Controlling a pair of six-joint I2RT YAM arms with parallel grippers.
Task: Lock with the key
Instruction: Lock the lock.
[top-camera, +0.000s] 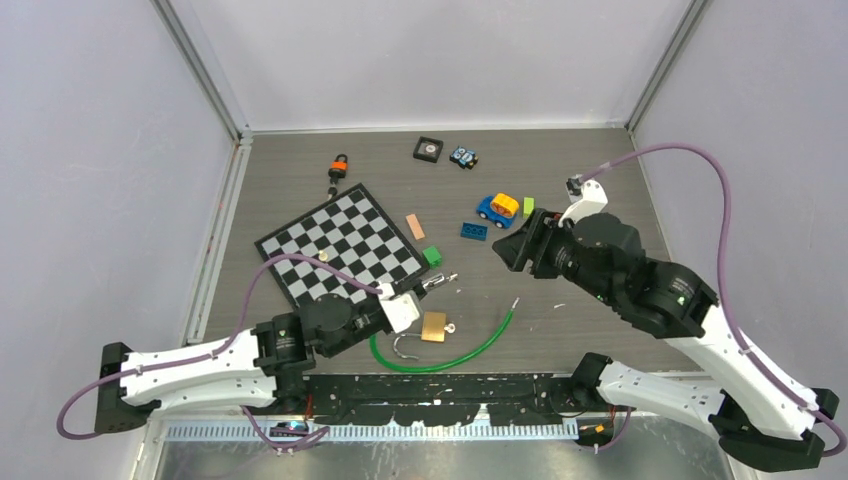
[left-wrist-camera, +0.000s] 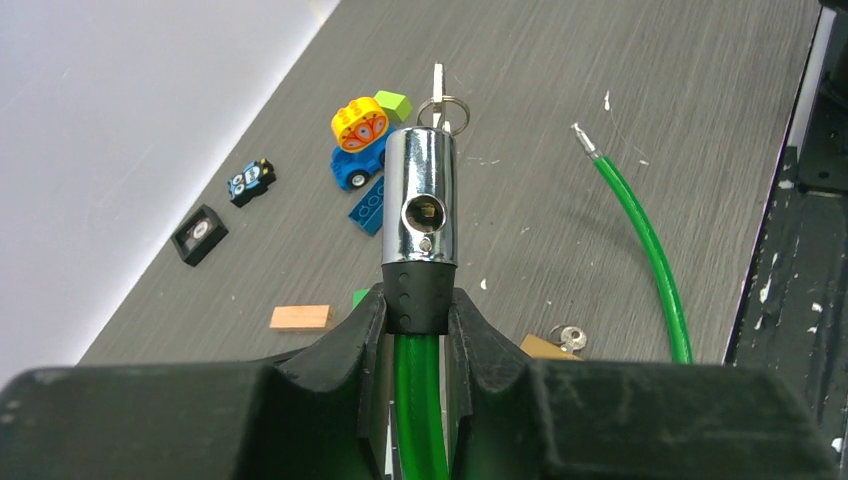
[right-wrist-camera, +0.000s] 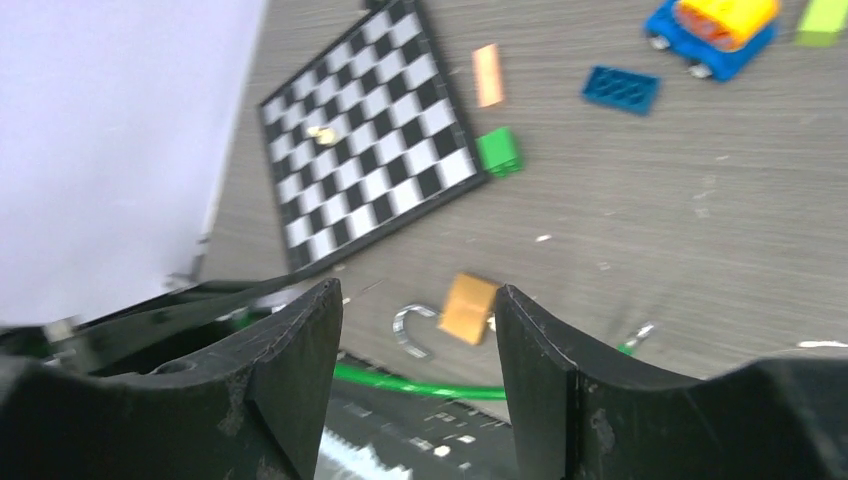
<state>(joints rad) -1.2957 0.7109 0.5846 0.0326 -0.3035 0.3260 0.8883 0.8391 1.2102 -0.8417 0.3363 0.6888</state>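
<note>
My left gripper (left-wrist-camera: 420, 310) is shut on the black collar of a green cable lock, and its chrome lock head (left-wrist-camera: 421, 200) sticks out past the fingers. A key (left-wrist-camera: 438, 85) on a ring projects from the head's far end. In the top view the left gripper (top-camera: 398, 308) sits by the chessboard's near corner, with the key (top-camera: 441, 283) beyond it. The green cable (top-camera: 470, 352) loops on the table, and its bare metal end (top-camera: 515, 303) lies free. My right gripper (top-camera: 507, 252) hangs above the table, open and with nothing in it (right-wrist-camera: 415, 330).
A brass padlock (top-camera: 433, 326) with an open shackle and its own key lies inside the cable loop. A chessboard (top-camera: 340, 245), an orange padlock (top-camera: 340, 165), a toy car (top-camera: 497, 208), coloured blocks (top-camera: 474, 231) and a black square tile (top-camera: 428, 149) lie farther back.
</note>
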